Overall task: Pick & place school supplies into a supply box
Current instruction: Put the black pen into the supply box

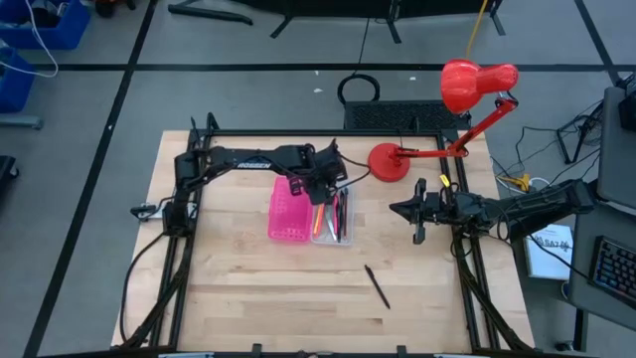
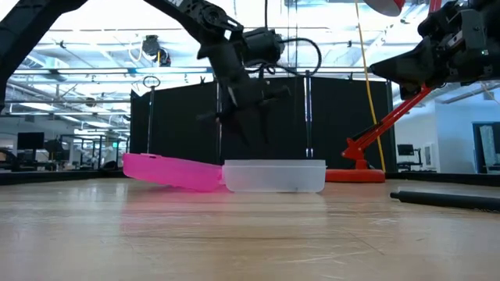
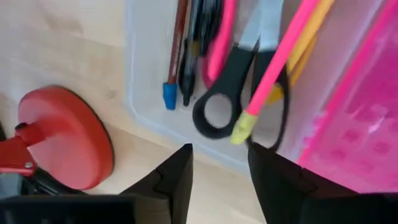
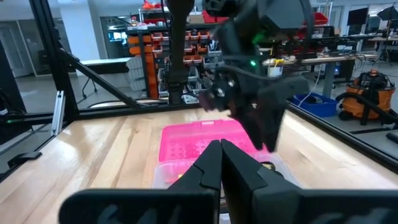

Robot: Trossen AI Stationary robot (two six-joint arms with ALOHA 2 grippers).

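Note:
The clear tray point(image 1: 335, 221) lies joined to its pink perforated half point(image 1: 288, 214). In the left wrist view the tray point(image 3: 146, 109) holds black-handled scissors point(image 3: 217, 106), a blue-tipped pen point(image 3: 171, 87), black pens point(image 3: 193, 56), and a pink pencil point(image 3: 280, 62) lying across the scissors. One black pen point(image 1: 376, 285) lies on the table toward the near edge. My left gripper point(image 3: 219, 149) hangs open just above the tray's far end point(image 2: 250, 117) and touches nothing. My right gripper point(image 1: 399, 210) waits shut at the table's right side, raised.
A red desk lamp stands with its round base point(image 1: 390, 162) just beyond the tray's far right corner, its arm rising toward the right. The black arm frames run along the left and right table edges. Bare wood point(image 1: 258, 288) lies toward the near edge.

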